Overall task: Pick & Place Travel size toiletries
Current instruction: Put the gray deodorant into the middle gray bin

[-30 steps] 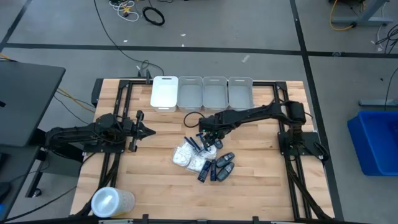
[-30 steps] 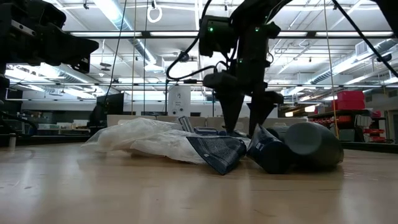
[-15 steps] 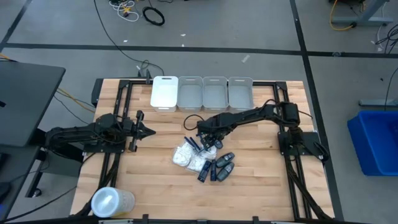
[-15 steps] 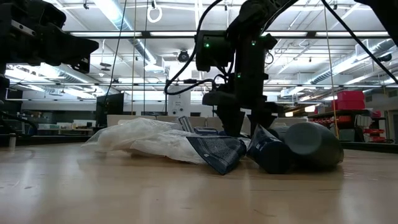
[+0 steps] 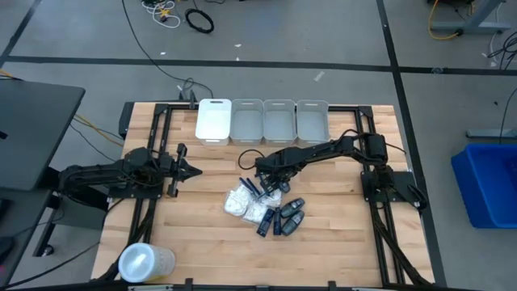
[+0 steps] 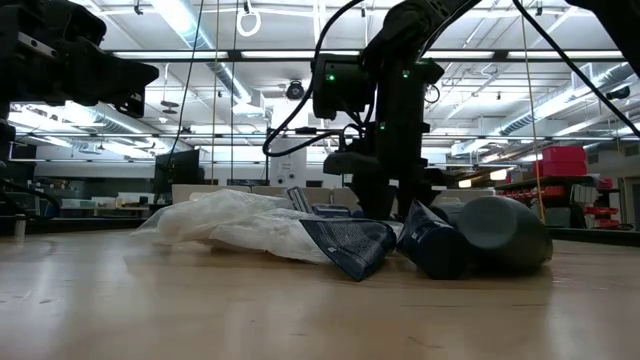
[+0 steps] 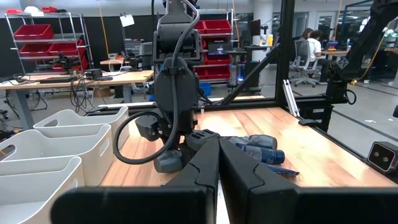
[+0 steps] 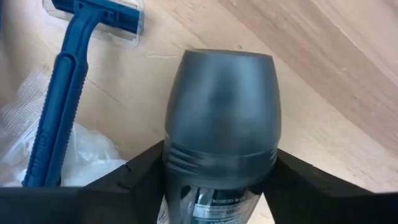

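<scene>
Looking across the butcher-block wood table left to right: I'm seeing a clear round lidded tub at the near-left corner, then the left gripper w/ fingers pressed together, holding nothing, hovering apart from the pile. I'm reading four white plastic bins along the far edge. The toiletries pile is sitting mid-table: white crinkly packets, a dark blue T-shaped razor w/ ribbed handle lying beside them, and small dark oblong containers nearer me. The right gripper is sitting down on the pile's far side, fingers partly open, straddling a smooth grey dome-capped container; can't tell if they're gripping it.
</scene>
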Action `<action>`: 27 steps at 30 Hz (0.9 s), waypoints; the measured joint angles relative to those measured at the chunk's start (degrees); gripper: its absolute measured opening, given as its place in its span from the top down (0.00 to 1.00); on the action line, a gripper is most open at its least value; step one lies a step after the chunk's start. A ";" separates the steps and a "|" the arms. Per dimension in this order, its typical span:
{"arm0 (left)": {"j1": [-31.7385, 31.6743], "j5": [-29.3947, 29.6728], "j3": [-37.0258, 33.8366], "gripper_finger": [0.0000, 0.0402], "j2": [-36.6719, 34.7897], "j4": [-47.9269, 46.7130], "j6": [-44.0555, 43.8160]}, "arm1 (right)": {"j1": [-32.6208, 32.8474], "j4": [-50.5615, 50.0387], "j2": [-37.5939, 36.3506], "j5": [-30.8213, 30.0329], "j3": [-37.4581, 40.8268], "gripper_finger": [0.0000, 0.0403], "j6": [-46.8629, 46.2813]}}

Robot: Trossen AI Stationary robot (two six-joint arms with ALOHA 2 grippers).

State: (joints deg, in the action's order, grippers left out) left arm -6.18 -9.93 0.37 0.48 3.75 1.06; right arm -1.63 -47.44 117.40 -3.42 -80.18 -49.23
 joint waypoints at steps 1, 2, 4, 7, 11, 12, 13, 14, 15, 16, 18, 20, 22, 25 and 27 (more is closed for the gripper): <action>0.00 0.00 -0.01 0.96 -0.01 0.02 0.00 | 0.00 0.00 0.00 0.00 0.00 0.45 0.00; 0.00 0.00 -0.01 0.96 -0.01 0.00 0.00 | 0.00 0.00 0.00 0.00 0.00 0.46 0.01; -0.01 0.00 0.01 0.96 0.01 0.02 0.00 | 0.00 0.00 0.00 0.00 0.00 0.46 0.04; -0.02 0.00 0.00 0.96 0.00 0.01 0.00 | 0.00 0.02 0.00 0.00 0.00 0.42 0.09; 0.00 0.00 0.00 0.96 0.00 0.02 0.00 | 0.00 0.15 0.00 0.04 0.00 0.38 0.13; 0.00 0.00 0.01 0.96 0.00 0.00 0.00 | 0.00 0.17 0.00 0.06 0.00 0.38 0.12; -0.02 0.00 0.01 0.96 -0.01 0.01 0.00 | 0.00 0.15 0.00 0.07 0.00 0.38 0.13; -0.01 0.00 0.01 0.96 -0.01 0.02 0.00 | 0.00 0.13 -0.01 0.04 0.00 0.40 0.13; -0.02 0.00 0.00 0.96 0.00 0.00 0.00 | 0.00 0.11 -0.01 0.04 0.00 0.41 0.13; -0.02 0.00 0.01 0.96 -0.01 0.02 0.00 | 0.00 0.11 -0.02 0.04 0.00 0.43 0.13; 0.00 0.00 0.00 0.96 -0.01 0.02 0.00 | 0.00 0.12 -0.02 0.02 0.00 0.45 0.13; -0.01 0.00 0.01 0.96 -0.01 0.00 0.00 | 0.00 0.17 -0.04 0.04 0.00 0.47 0.13; -0.01 0.00 0.01 0.96 -0.01 0.01 0.00 | 0.00 0.45 -0.04 0.04 0.00 0.46 0.13; 0.00 0.00 0.00 0.96 0.01 0.00 0.00 | 0.00 1.04 -0.04 0.05 0.00 0.42 0.14; 0.00 0.00 0.00 0.96 0.00 0.00 0.00 | 0.00 1.40 -0.04 0.09 0.00 0.39 0.15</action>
State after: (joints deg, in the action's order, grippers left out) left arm -6.17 -9.93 0.37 0.48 3.75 1.06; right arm -1.63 -46.04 117.36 -3.33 -80.18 -49.08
